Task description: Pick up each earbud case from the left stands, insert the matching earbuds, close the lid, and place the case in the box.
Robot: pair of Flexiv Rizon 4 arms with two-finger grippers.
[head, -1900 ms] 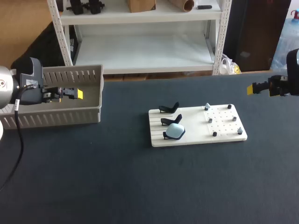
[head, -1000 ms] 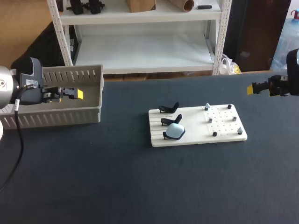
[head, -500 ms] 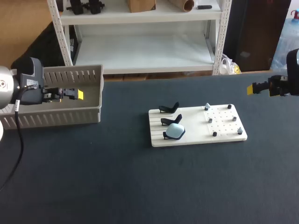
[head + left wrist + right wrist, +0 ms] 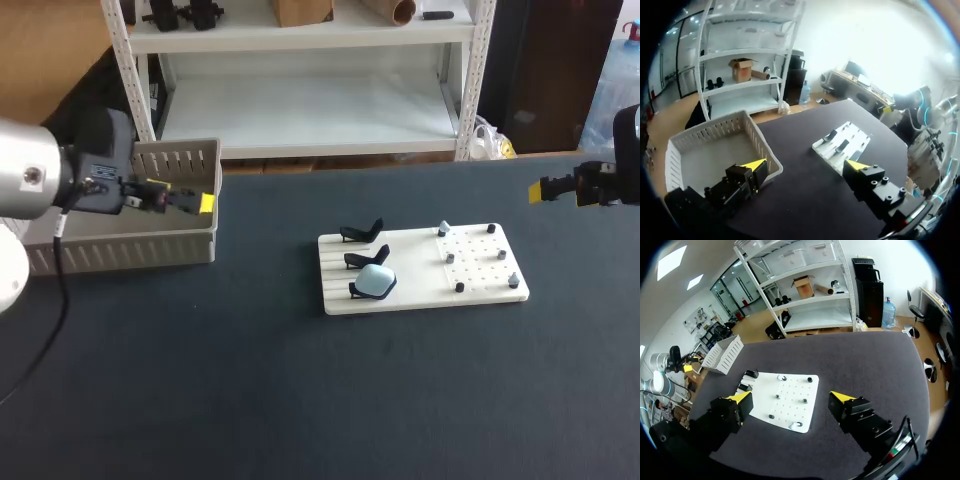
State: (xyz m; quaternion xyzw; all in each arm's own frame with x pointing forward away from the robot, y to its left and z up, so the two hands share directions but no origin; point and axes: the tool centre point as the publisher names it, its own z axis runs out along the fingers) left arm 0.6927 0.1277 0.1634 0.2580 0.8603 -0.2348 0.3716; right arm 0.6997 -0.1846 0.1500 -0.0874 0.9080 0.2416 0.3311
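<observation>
Both claws were wide open and held nothing, and the pale blue rounded earbud case [image 4: 375, 282] was well apart from each of them.

The case sat on the front one of three black stands [image 4: 362, 233], at the left part of a flat white pegboard [image 4: 420, 290] in the middle of the dark table [image 4: 300, 400]. The left gripper [image 4: 203, 203] hung above the right end of the grey slotted plastic box [image 4: 150, 250], and the case lay far to its right and nearer to the front. In its wrist view the pegboard was ahead, between the two spread fingers. The right gripper [image 4: 542, 189] hung near the table's right edge, behind the pegboard and to its right, so the case was across the board from it.
</observation>
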